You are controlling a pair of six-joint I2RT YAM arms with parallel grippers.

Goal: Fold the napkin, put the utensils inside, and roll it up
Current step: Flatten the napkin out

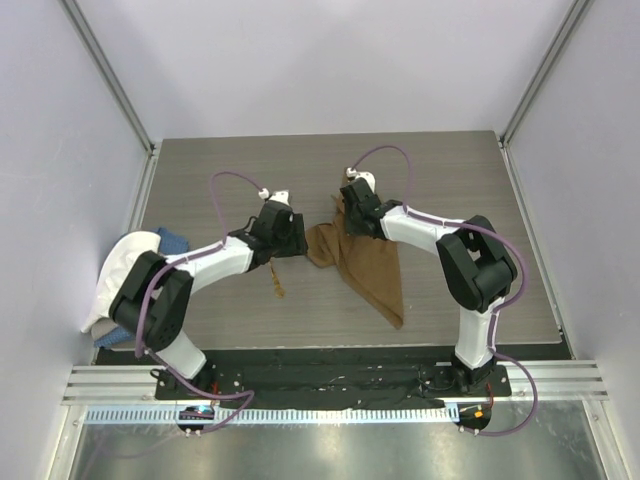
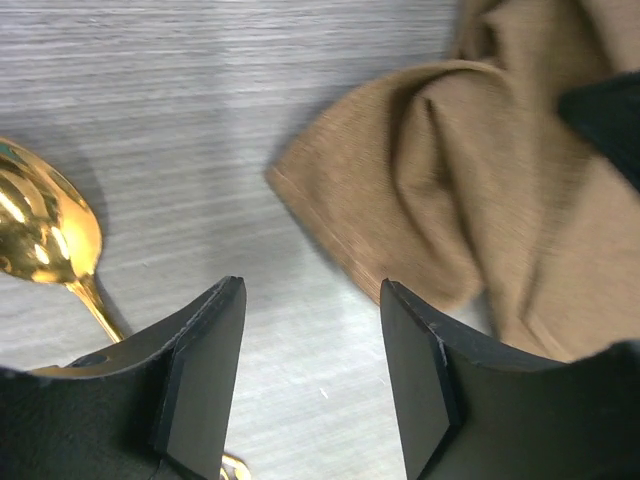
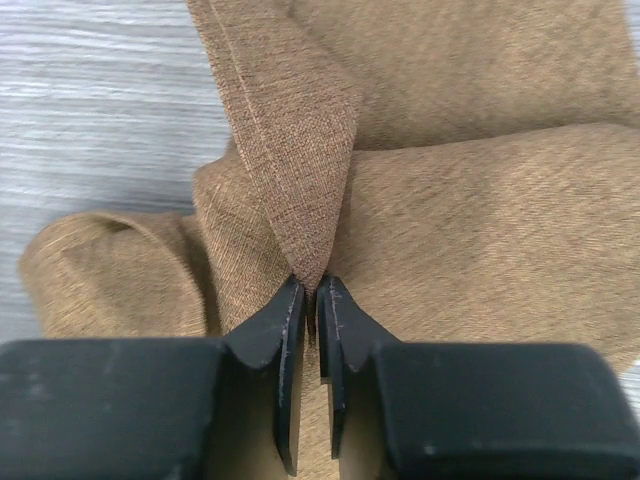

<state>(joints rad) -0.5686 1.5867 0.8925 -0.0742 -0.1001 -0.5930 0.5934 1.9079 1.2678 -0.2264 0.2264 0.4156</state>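
The right end effector [image 3: 312, 290] is clamped on a corner of the napkin [image 1: 365, 265], mid-frame; the left end effector [image 2: 312, 330] is apart and empty, with the spoon [image 2: 40, 225] at left of frame; the thin pinch may slip, or dragged cloth could knock the spoon along the worktop [image 2: 200, 100].

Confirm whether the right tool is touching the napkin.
Touching. The right wrist view shows the right tool clamped shut on a pointed fold of the napkin.

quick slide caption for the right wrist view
Right tool shut on a folded corner of the tan napkin, grey table alongside.
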